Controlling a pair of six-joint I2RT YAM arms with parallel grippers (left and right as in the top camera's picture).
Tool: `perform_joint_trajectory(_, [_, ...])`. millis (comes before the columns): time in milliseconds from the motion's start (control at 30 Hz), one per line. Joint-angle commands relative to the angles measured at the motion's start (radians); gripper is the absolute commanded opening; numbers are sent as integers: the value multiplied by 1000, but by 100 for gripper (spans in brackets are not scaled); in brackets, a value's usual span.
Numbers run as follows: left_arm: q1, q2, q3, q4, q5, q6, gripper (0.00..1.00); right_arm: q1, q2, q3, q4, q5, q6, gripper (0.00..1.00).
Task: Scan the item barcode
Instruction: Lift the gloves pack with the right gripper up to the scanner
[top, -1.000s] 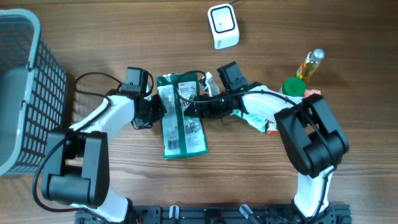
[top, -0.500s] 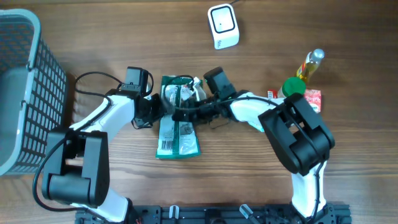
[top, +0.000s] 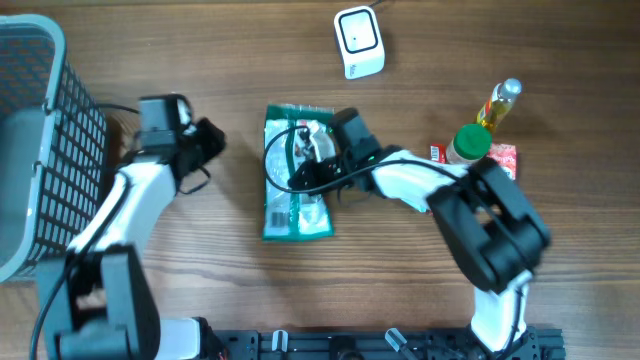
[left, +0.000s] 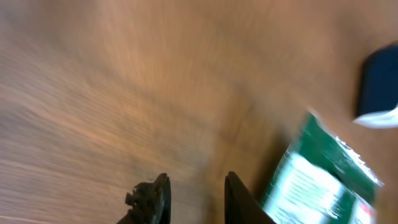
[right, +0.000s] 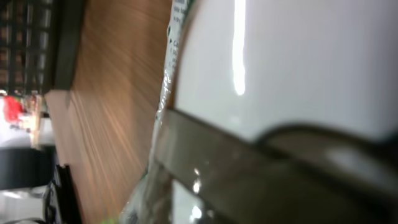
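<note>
Here, the green packet (top: 297, 215) lies flat mid-way across the grained wooden table (top: 558, 226). It is a glossy, crinkled film rectangle with a clear window (glare streaks it in the right wrist view). Its long axis runs from far edge to near edge, one short end roughly towards the rounded white scanner (top: 358, 42). The right gripper (top: 305, 172) pinches the film, fingers pressed together. The left gripper (top: 212, 140), well apart beside the mesh basket (top: 40, 150), has its fingers slightly spread and empty.
</note>
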Motion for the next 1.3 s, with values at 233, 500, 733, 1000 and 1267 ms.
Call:
perform_joint_trajectory(233, [70, -79, 1, 50, -3, 102, 100, -34, -383, 522, -686, 385, -675, 4])
perform_joint_trajectory(500, [70, -79, 1, 50, -3, 102, 100, -34, -320, 929, -881, 642, -864, 6])
perform_joint_trajectory(733, [69, -79, 1, 50, -3, 102, 100, -37, -104, 928, -629, 874, -1083, 4])
perform_joint_trajectory(1000, [69, -79, 1, 50, -3, 102, 100, -38, 229, 928, -147, 1184, -1384, 4])
perform_joint_trajectory(1267, [69, -79, 1, 50, -3, 102, 100, -63, 407, 924, 105, 1278, -1517, 4])
